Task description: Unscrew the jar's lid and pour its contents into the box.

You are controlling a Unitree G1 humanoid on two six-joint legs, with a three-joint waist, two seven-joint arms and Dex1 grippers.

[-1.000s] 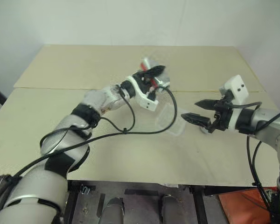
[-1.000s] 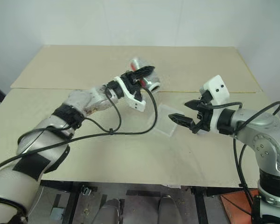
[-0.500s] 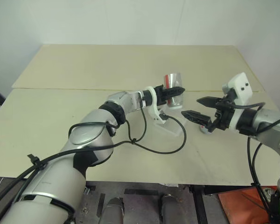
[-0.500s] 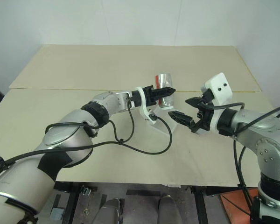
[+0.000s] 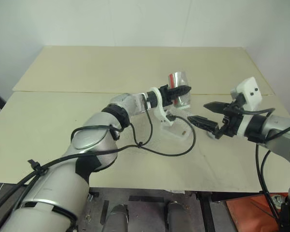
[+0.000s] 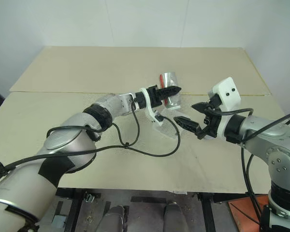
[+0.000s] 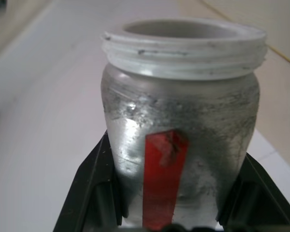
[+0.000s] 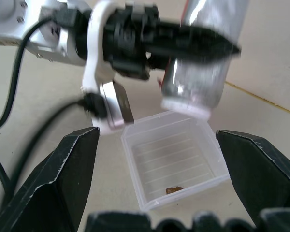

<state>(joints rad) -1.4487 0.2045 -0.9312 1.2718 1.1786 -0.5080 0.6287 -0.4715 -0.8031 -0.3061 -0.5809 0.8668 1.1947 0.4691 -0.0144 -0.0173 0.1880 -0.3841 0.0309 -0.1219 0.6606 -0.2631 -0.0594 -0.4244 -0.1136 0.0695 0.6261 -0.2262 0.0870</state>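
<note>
My left gripper point(image 5: 183, 91) is shut on the jar point(image 5: 178, 80), a small clear jar with a red strip on its side. The jar hangs mouth down just above the box point(image 8: 131, 153). Its threaded mouth point(image 7: 183, 46) is bare, with no lid on it. The box is a shallow clear tray on the table, and a tiny dark brown piece of the contents point(image 8: 174, 189) lies in it. My right gripper point(image 5: 198, 111) stands open and empty just right of the box. A pale shape under that gripper could be the lid; I cannot tell.
The tan table point(image 5: 87, 72) has a seam running across its middle. A black cable point(image 5: 176, 152) loops from my left arm onto the table in front of the box. The table's right edge is close behind my right arm.
My left arm has swung to the right, carrying the jar over the box with its mouth turned down. The right gripper has stayed put and open.
</note>
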